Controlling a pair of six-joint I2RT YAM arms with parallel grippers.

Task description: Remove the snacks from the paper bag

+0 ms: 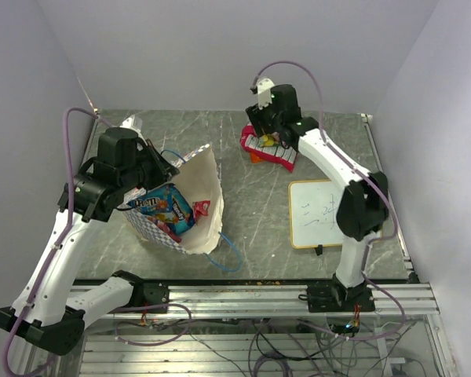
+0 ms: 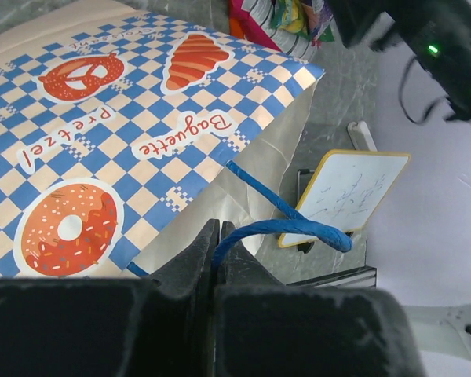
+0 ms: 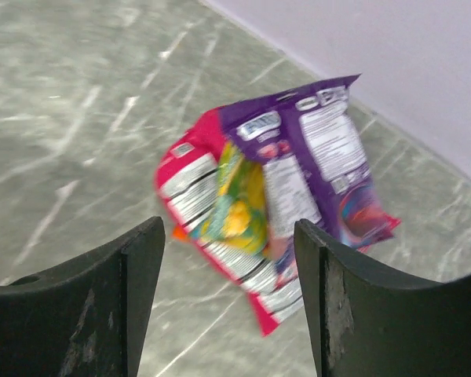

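Note:
The cream paper bag [image 1: 200,184] with a blue-and-white checkered band lies tilted, mouth toward the camera, left of centre. A blue packet [image 1: 162,206] and a red one [image 1: 201,209] show inside it. My left gripper [image 1: 162,166] is shut on the bag's blue string handle [image 2: 286,228], beside the checkered side [image 2: 125,141]. A pile of packets lies at the back: red-and-white [image 3: 190,188], green-yellow [image 3: 237,206] and purple [image 3: 322,149]; it also shows in the top view [image 1: 268,149]. My right gripper [image 3: 229,275] is open and empty well above the pile.
A white framed writing board [image 1: 318,212] lies flat at the right, also in the left wrist view [image 2: 347,188]. The bag's other blue handle [image 1: 229,258] trails toward the table's front edge. Walls close the table at the back and right.

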